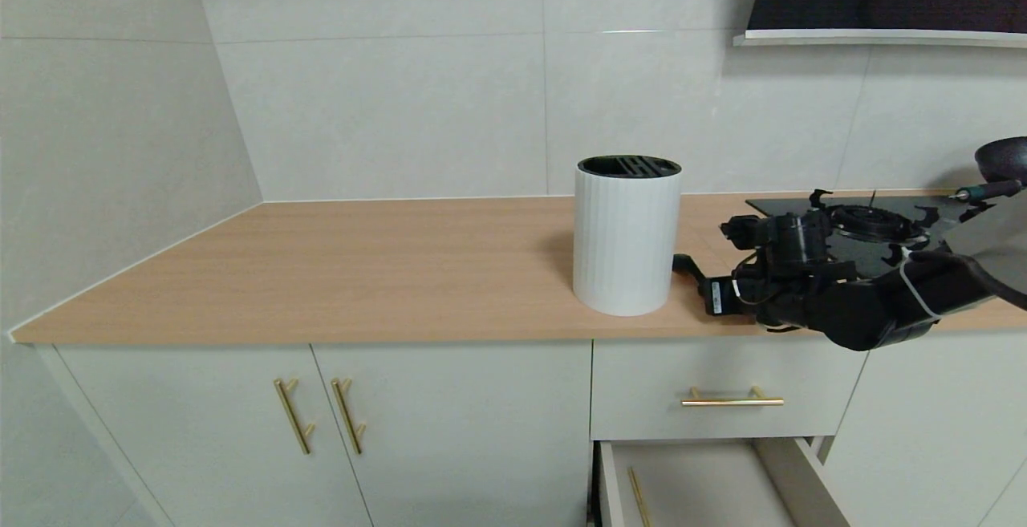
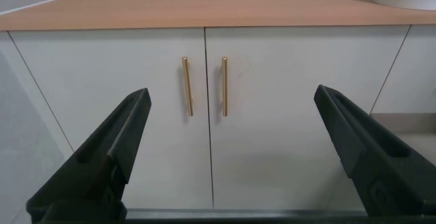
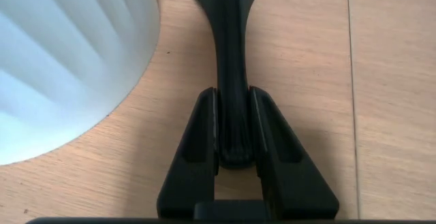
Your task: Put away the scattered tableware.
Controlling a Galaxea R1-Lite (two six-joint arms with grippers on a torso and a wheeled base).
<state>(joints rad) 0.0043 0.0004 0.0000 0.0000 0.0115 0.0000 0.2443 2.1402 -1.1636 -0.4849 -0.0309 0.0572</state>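
Note:
A white ribbed utensil holder [image 1: 626,238] with a black slotted top stands on the wooden counter [image 1: 385,262]. Just to its right, low over the counter, my right gripper [image 1: 712,290] is shut on the black handle of a utensil [image 1: 687,265]. In the right wrist view the fingers [image 3: 201,132] clamp that black handle [image 3: 230,40], which points past the holder's base [image 3: 61,54]; the utensil's working end is hidden. My left gripper [image 2: 231,98] is open and empty, below counter height, facing the white cabinet doors [image 2: 204,135].
A black gas hob [image 1: 866,222] with a dark pan [image 1: 1003,160] sits at the counter's right end. Below it a drawer [image 1: 698,487] stands pulled open under a shut one. Gold handles [image 2: 204,86] mark the cabinet doors. A tiled wall closes the left and back.

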